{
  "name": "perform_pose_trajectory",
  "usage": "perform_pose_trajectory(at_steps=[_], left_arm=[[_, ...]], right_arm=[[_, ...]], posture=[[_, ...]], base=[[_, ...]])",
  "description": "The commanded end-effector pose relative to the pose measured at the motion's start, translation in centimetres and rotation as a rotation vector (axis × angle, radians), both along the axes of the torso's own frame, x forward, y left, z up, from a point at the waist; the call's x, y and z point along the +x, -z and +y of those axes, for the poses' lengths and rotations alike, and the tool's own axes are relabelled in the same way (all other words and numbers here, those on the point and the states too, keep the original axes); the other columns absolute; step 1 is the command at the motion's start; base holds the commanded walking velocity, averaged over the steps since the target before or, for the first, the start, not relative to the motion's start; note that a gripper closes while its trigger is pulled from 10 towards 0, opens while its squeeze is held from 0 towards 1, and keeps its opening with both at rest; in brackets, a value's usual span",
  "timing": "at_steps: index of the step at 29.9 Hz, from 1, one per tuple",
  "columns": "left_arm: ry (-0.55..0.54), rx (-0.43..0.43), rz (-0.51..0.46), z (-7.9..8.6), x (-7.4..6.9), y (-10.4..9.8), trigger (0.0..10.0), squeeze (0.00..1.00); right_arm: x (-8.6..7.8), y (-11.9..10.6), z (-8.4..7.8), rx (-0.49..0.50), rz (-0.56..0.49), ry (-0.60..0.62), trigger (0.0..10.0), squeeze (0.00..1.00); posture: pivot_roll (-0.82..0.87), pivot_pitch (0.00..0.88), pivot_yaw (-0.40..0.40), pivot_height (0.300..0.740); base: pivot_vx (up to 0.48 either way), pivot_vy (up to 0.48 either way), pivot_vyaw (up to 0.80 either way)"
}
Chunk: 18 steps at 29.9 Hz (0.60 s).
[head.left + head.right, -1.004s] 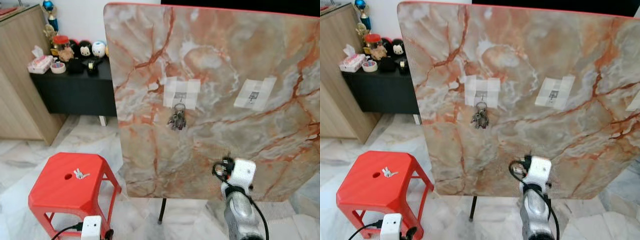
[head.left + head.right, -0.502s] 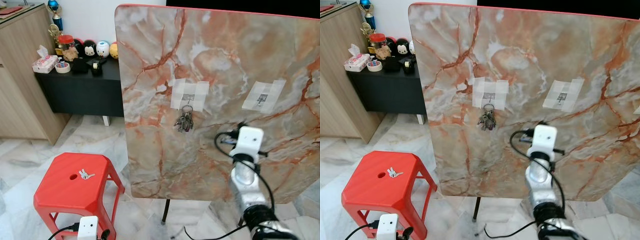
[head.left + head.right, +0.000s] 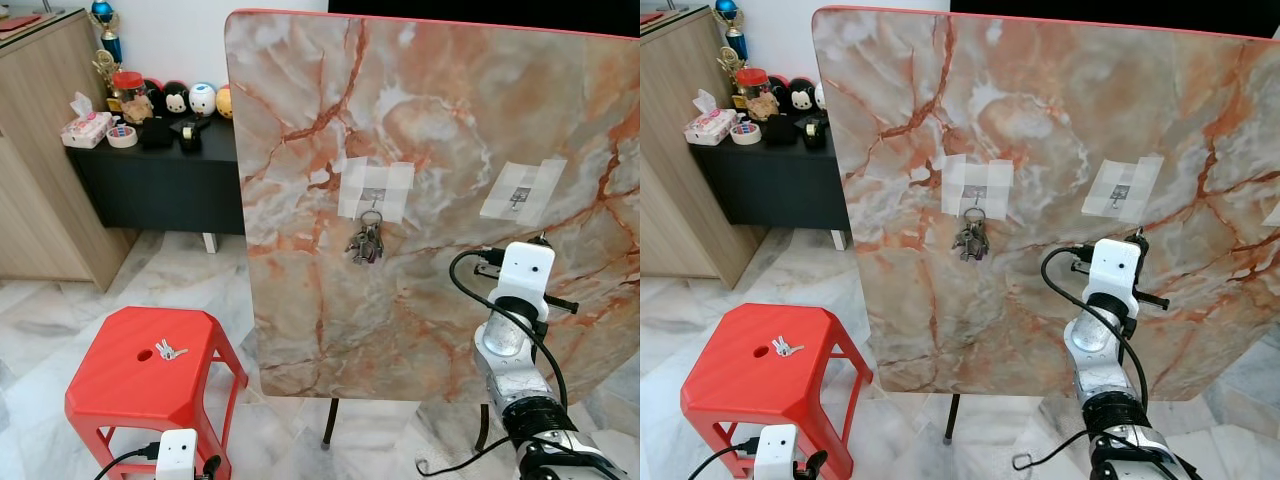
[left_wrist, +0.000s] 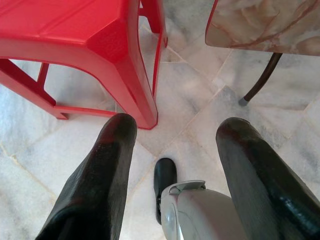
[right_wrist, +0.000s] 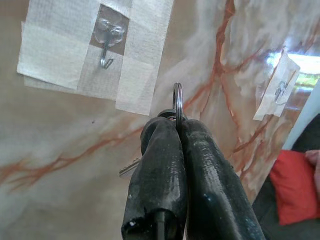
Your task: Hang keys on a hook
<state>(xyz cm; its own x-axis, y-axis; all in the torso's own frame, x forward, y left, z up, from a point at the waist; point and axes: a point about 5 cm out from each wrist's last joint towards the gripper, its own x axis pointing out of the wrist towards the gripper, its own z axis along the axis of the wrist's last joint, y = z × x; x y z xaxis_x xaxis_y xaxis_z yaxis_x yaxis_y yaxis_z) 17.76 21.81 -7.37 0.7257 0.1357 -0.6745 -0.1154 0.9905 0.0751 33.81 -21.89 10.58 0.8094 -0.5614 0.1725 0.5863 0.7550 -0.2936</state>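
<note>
Ring [image 5: 177,100] of the keys stands up out of the right tool [image 5: 178,131], whose two black fingers are pressed together on it; a key blade [image 5: 129,169] pokes out beside them. In the head views this tool [image 3: 537,243] is raised in front of the upright marble board [image 3: 440,120], just below the taped hook [image 3: 517,196] on the robot's right side. That hook carries nothing yet. The other taped hook [image 3: 373,194], more to the left, already holds a bunch of keys [image 3: 366,242].

In the right wrist view the free hook [image 5: 106,54] is near the ring but apart from it, and not in line with it. To do this step well, I think the ring must first come level with the hook's tip and a little above it, with its opening facing the tip. Then it should slide over and go down, and the fingers should part only when the ring sits on the hook. The hook is small and held by tape, so a hard push could tear it off.

The left tool [image 4: 172,165] hangs idle, fingers spread apart, above the marble floor [image 4: 190,115] beside the red stool [image 3: 140,370], on which a second set of keys [image 3: 168,350] lies.
</note>
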Motion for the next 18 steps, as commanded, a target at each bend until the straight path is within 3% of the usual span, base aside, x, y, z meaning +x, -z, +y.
perform_pose_trajectory(at_steps=[1,9,18], left_arm=[[-0.014,-0.01,0.022,-0.09,-0.41,0.29,10.0,0.0],[-0.013,-0.015,0.018,-0.37,-0.17,0.24,10.0,0.0],[-0.015,-0.015,0.022,-0.37,-0.25,0.29,10.0,0.0]], right_arm=[[0.59,-0.83,-0.19,-0.044,0.004,0.003,10.0,0.0],[1.22,-1.58,-0.24,-0.118,0.03,0.019,10.0,0.0],[1.44,-0.75,-0.35,-0.092,0.12,0.024,10.0,0.0]], posture=[[0.07,0.0,-0.089,0.74],[0.07,0.0,-0.092,0.74],[0.07,0.0,-0.094,0.74]], base=[[0.0,0.0,0.0],[0.0,0.0,0.0],[0.0,0.0,0.0]])
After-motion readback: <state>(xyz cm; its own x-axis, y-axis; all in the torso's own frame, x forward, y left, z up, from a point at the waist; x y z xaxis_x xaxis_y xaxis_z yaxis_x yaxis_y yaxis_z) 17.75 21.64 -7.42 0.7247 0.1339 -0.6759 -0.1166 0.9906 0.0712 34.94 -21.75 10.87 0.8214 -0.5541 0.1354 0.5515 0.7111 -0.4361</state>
